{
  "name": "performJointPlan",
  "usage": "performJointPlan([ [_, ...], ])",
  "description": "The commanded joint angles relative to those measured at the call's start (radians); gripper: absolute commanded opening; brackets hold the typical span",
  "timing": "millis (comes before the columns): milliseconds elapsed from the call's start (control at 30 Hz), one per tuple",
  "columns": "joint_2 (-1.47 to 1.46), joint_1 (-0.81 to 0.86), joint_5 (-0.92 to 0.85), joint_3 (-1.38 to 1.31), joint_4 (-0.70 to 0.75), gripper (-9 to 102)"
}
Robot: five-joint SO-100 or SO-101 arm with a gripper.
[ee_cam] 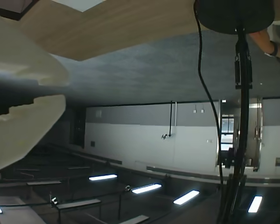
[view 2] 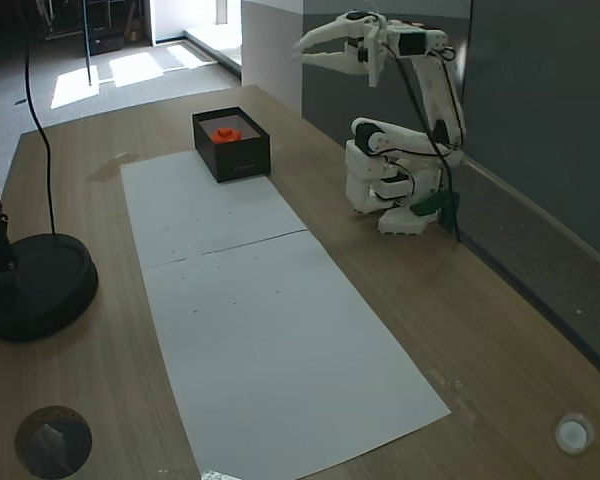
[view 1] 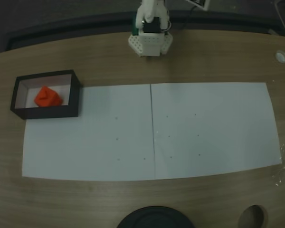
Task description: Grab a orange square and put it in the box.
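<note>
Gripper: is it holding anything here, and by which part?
Nothing. The gripper is raised with empty jaws; the orange square lies inside the box.

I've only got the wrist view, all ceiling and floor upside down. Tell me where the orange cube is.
Observer: The orange cube lies inside the black box, on its pale floor.
Operator: Report the pincer.
Observer: The pincer is raised above the arm's base, folded back, holding nothing; its jaws stand slightly apart.
Operator: Describe the work surface.
Observer: Two white paper sheets lie side by side on the wooden table; the box sits at the corner of one.
</note>
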Motion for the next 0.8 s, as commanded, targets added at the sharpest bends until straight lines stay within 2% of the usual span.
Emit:
performJointPlan([
  [0, 0.005, 0.000, -0.005, 0.258, -0.120, 0],
  [167, 0.005, 0.000, -0.005, 0.561, -0.169, 0],
  [333, 0.005, 0.008, -0.005, 0.727, -0.164, 0],
  [433, 0.005, 0.009, -0.005, 0.736, -0.149, 0],
  [633, 0.005, -0.020, 0.000, 0.670, 0.092, 0],
  [767, 0.003, -0.012, 0.002, 0.669, 0.092, 0],
])
